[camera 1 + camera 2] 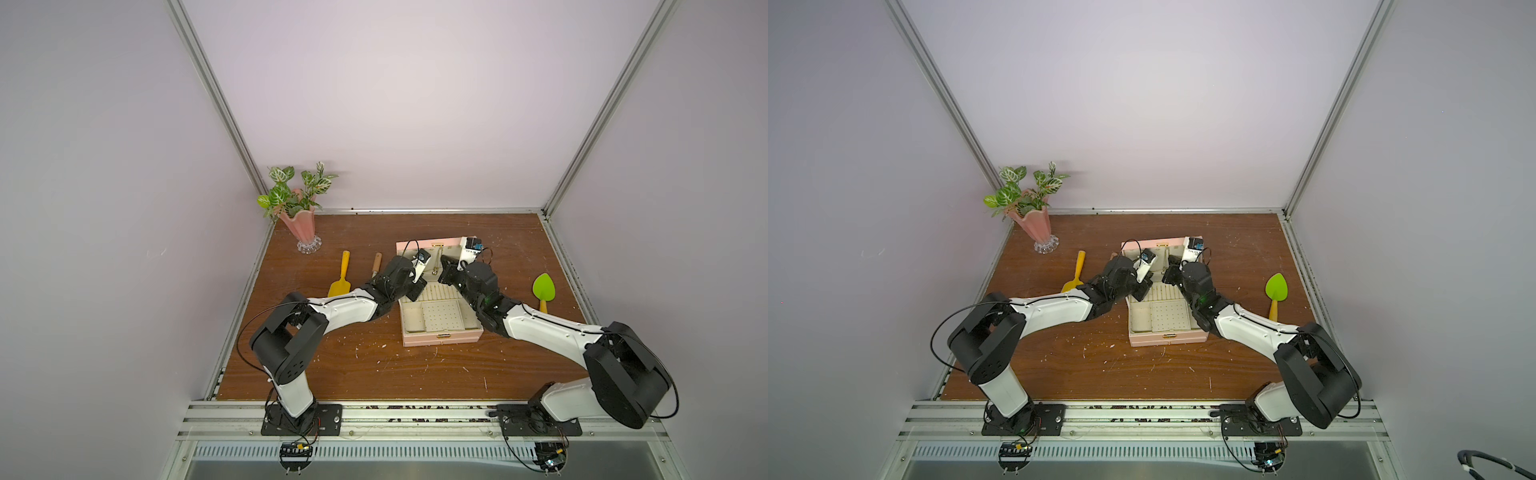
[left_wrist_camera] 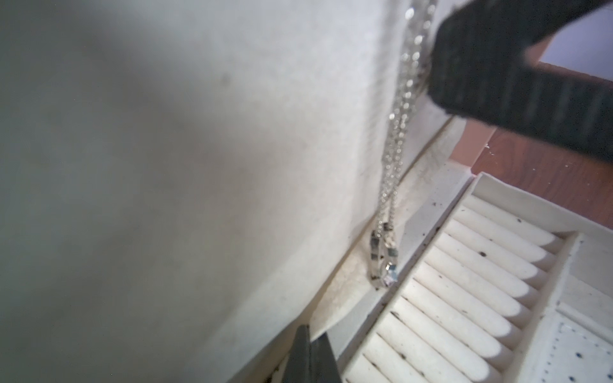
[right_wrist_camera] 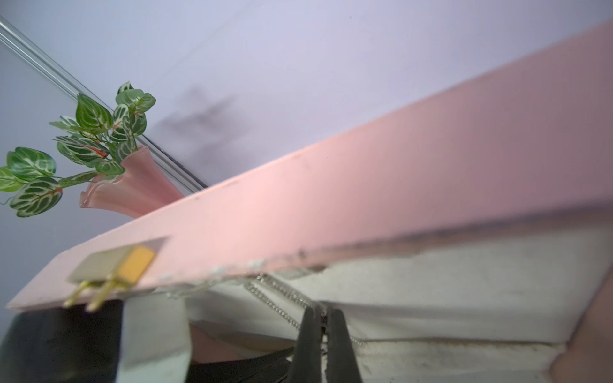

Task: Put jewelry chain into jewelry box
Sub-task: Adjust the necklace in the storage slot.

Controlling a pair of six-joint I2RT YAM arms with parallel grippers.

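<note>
On the bench the jewelry box stands open. The right fingers pinch the jewelry chain (it hangs down the cream lining of the lid). The left fingers are pressed together.

Both arms reach forward and inward, wrists nearly meeting. The left gripper is clamped shut. Just to its right, the right gripper is pinched closed, seemingly on the chain.
</note>
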